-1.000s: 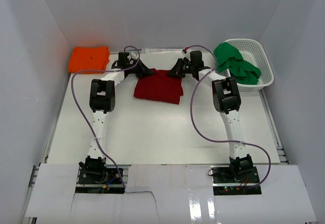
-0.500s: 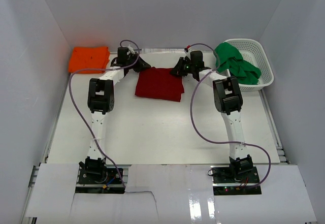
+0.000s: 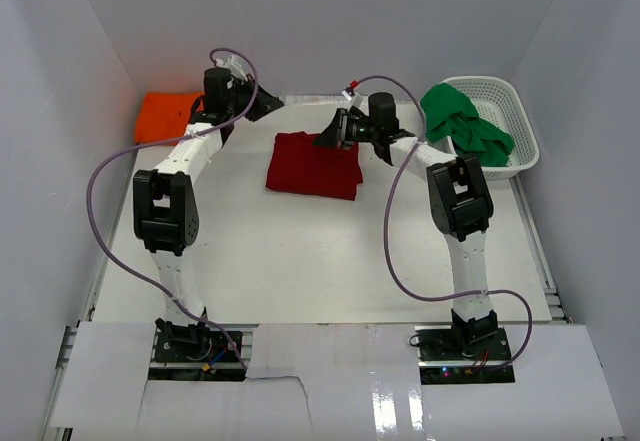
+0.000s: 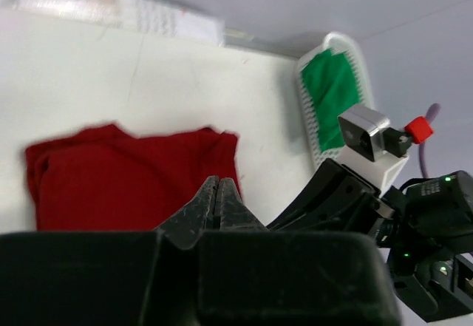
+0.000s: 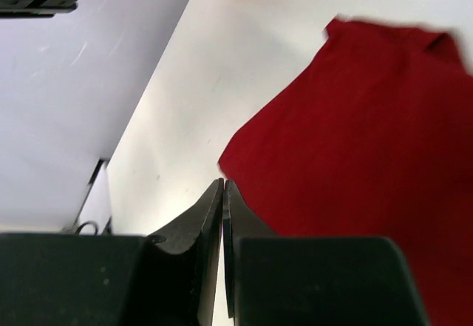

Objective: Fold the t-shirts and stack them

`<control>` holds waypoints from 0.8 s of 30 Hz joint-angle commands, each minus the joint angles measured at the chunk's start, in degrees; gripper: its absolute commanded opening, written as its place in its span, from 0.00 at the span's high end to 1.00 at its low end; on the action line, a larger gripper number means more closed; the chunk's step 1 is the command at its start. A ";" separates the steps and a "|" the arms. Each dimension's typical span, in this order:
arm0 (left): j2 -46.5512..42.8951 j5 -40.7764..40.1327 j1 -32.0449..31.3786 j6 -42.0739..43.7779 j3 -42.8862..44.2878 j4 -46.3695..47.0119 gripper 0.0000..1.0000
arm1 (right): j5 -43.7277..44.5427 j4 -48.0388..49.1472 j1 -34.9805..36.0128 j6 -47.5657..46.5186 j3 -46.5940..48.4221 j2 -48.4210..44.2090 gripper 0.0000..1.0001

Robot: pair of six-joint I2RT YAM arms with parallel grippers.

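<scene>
The dark red t-shirt (image 3: 313, 165) lies folded flat on the table at the back centre; it also shows in the left wrist view (image 4: 126, 182) and the right wrist view (image 5: 369, 141). The orange t-shirt (image 3: 165, 113) lies folded at the back left, partly behind the left arm. The green t-shirt (image 3: 462, 124) is bunched in the white basket (image 3: 521, 126). My left gripper (image 3: 272, 107) is shut and empty, raised off the red shirt's back left corner. My right gripper (image 3: 325, 141) is shut and empty, above the shirt's back right edge.
White walls close in the table on the left, back and right. The basket stands at the back right corner. A purple cable loops out from each arm.
Both grippers have let go of the red shirt and lifted away from it. The left arm has swung up and to the left. The shirt now lies flat and folded.
</scene>
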 commanded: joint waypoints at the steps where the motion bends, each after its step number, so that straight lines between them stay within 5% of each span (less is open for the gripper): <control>1: 0.86 -2.00 0.25 1.25 -3.62 -12.18 1.00 | -6.46 -2.79 1.49 3.10 -1.23 4.73 0.92; 11: 7.28 -2.96 1.31 3.19 -1.08 -22.40 0.69 | 10.16 -28.29 2.37 -9.38 0.36 6.95 0.87; 13: 7.37 -4.46 1.31 4.15 -0.55 -24.42 0.64 | 7.89 -27.87 2.28 -10.34 0.37 6.16 0.84; 19: 7.28 -5.43 1.48 5.12 0.07 -26.27 0.30 | 4.53 -19.34 2.63 -9.20 -7.01 -3.06 0.51; 24: 8.95 -4.02 1.57 5.82 1.38 -26.27 0.18 | 3.74 -22.32 2.63 -11.75 -7.55 -8.59 0.48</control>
